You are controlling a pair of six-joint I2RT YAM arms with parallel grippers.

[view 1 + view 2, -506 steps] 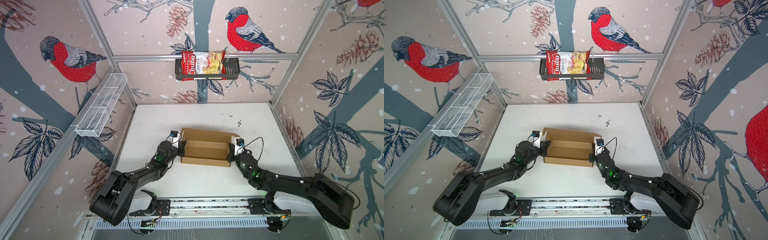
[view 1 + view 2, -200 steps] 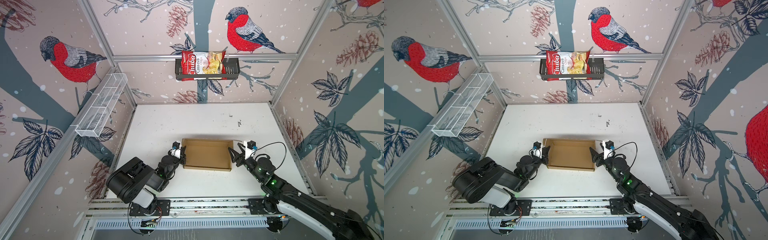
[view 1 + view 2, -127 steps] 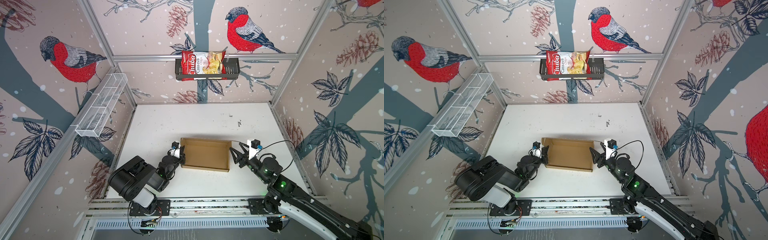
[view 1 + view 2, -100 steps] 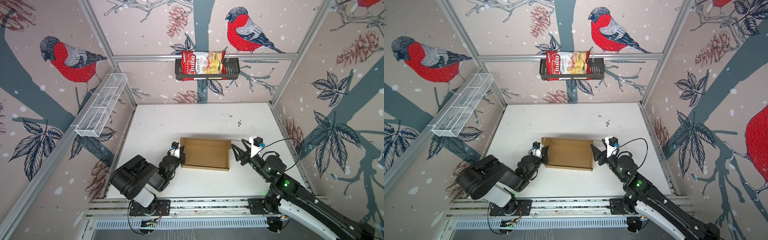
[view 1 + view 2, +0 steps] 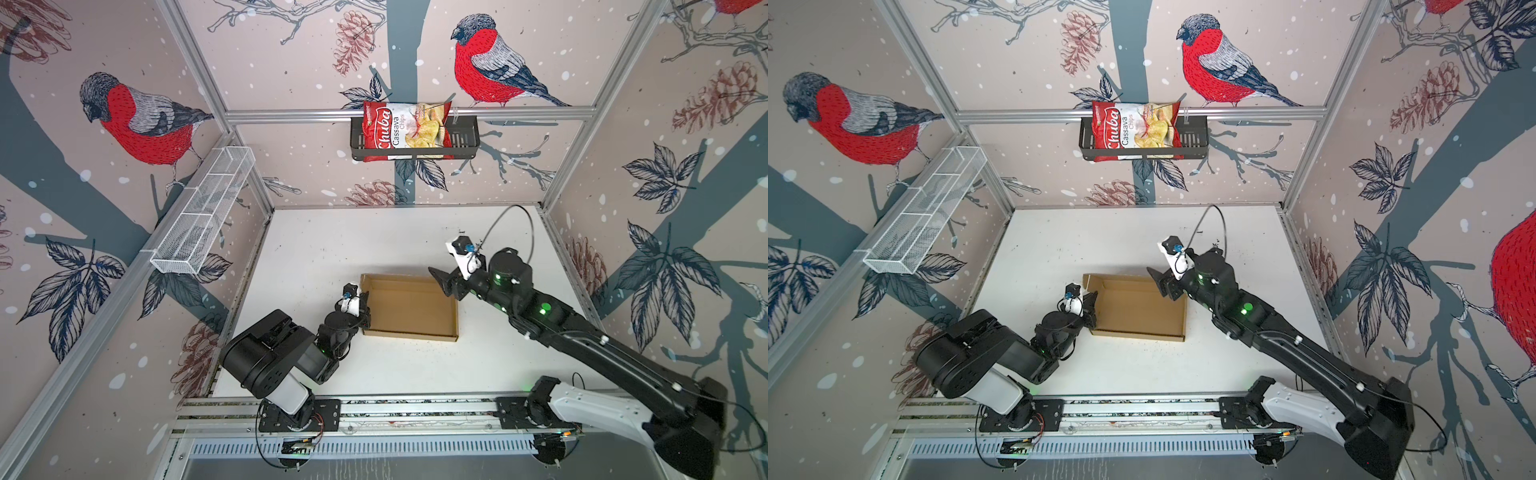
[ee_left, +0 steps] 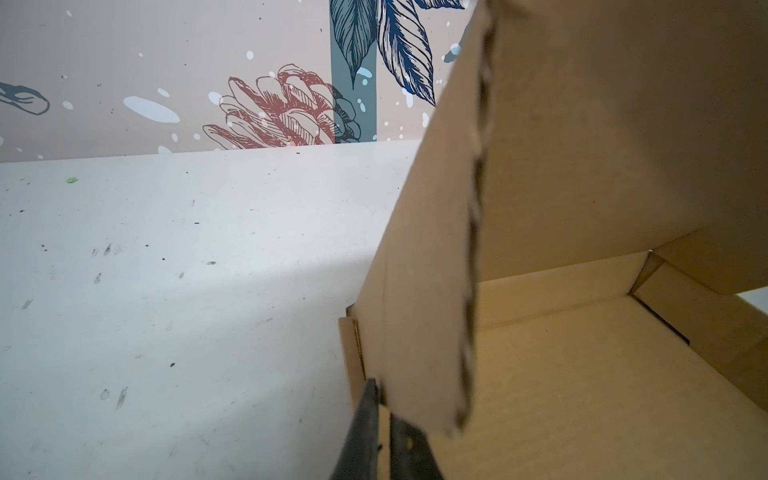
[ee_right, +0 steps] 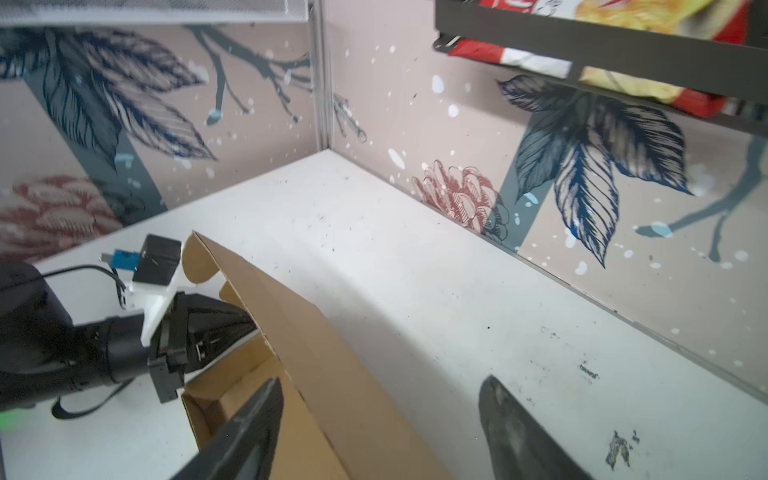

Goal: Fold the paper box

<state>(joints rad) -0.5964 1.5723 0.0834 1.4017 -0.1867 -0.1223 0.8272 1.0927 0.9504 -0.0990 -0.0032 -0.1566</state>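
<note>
- Between the pressed-together fingers [image 6: 365,428] of the left gripper [image 5: 365,307] [image 5: 1091,309] sits the short side wall of the paper box [image 5: 409,307] [image 5: 1138,307]. They pinch that brown cardboard wall from both faces.
- Just past those fingers the box's shallow tray opens out, with its floor flat on the white table [image 5: 332,249].
- Beyond the tray, the lid panel [image 7: 316,332] stands tilted up from the box's far edge. In the left wrist view it rises right beside the pinched wall.
- At the box's opposite end, the right gripper [image 5: 442,282] [image 5: 1160,284] hangs over the far corner with its fingers [image 7: 249,432] spread wide.
- The tilted lid's end runs into the gap between these spread fingers. It seems to touch neither one, though the right wrist view is too steep to be sure.
- Bare table lies to the outer side of the right fingers.
- Well beyond both grippers, on the back wall, a red chips bag [image 5: 405,131] lies in a black basket [image 5: 465,137].
- Off to the left gripper's side, a white wire rack [image 5: 203,212] hangs on the side wall.
</note>
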